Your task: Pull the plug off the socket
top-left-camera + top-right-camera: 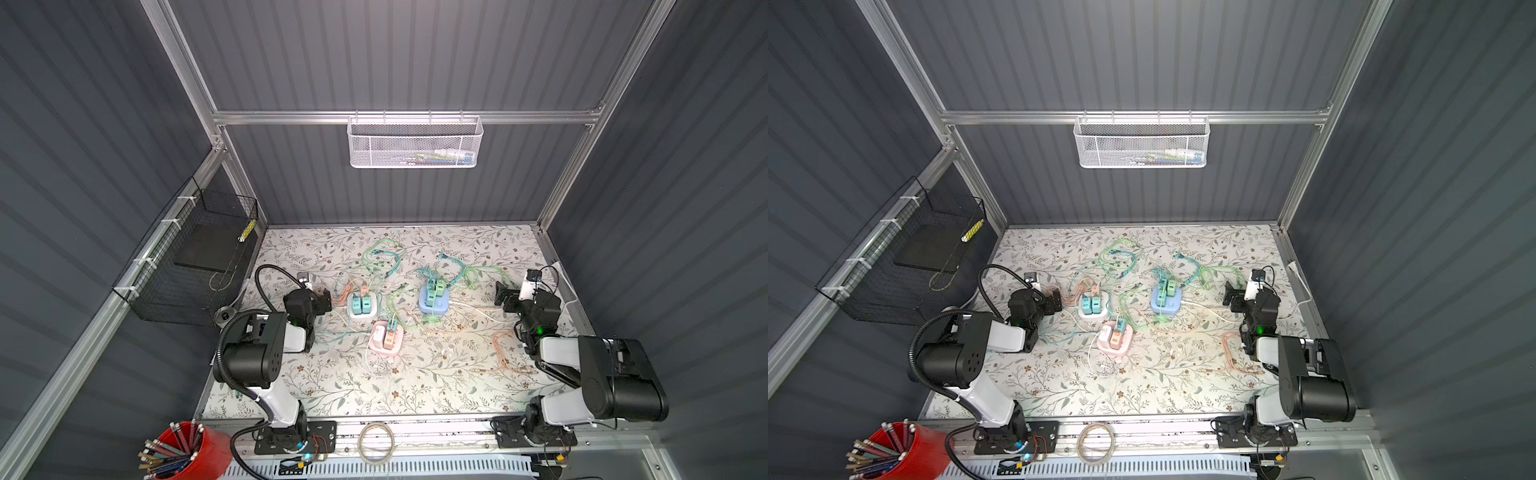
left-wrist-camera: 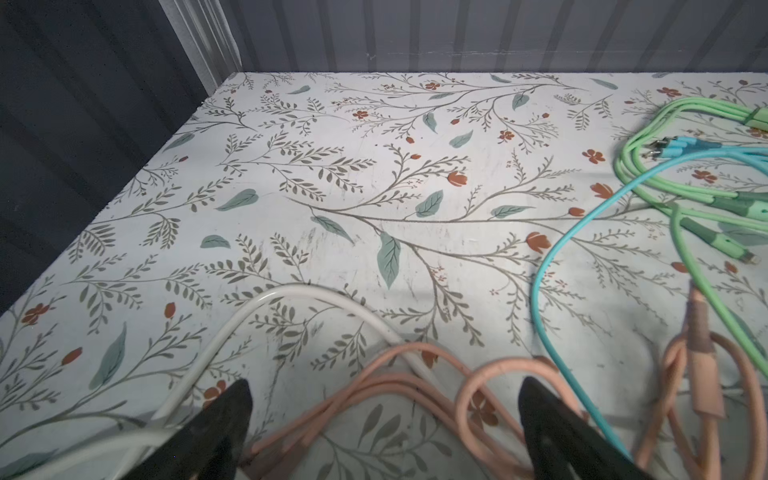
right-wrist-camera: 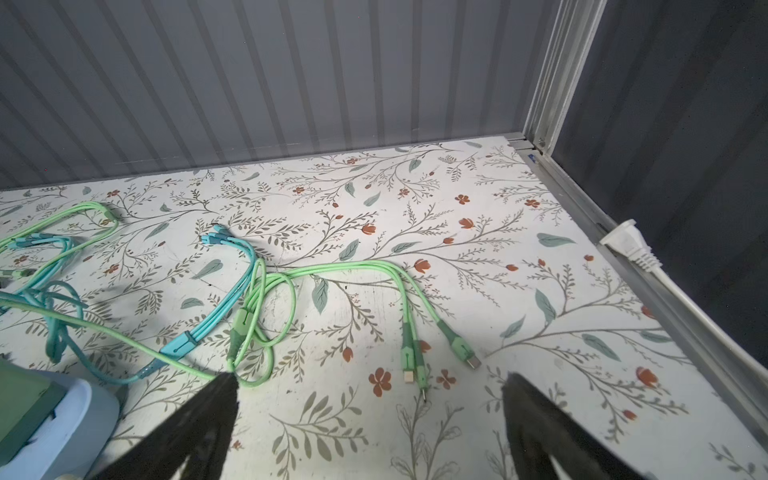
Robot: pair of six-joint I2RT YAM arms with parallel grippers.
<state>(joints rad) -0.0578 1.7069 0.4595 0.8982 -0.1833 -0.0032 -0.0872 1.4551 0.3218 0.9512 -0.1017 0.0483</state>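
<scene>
Left gripper (image 2: 386, 401): jaws wide apart, empty. It hovers at centre left in both top views, over loops of pink cable (image 2: 415, 374) and a white cable (image 2: 291, 293).
White socket block (image 1: 362, 316): just right of that gripper, with two teal plugs (image 1: 361, 304) seated side by side.
Pink socket block (image 1: 395, 351): lower centre, holding a white plug (image 1: 378, 336) and a peach plug (image 1: 390, 340).
Blue socket block (image 1: 432, 308): right of centre, with green plugs (image 1: 435, 287) seated on top.
Right gripper (image 3: 370, 382): jaws wide apart, empty, at the right of the top views, near the blue block but not touching it.
Task's thing: we cannot tell which plug is meant. Every plug we see on the blocks looks seated; loose cable ends lie on the table.
Risk, lifting: we judge these blocks to be light, so a straight pull may raise a block with its plug unless the other arm pins it.
Risk, snagging: cables cross between the blocks, and a closing jaw could catch cable instead of plug body.
Risk, neighbours: the plugs stand close, so a wide grasp could clamp two at once.
Writing: we can read none. The items in the white wall basket (image 1: 415, 143) are too small to make out.
</scene>
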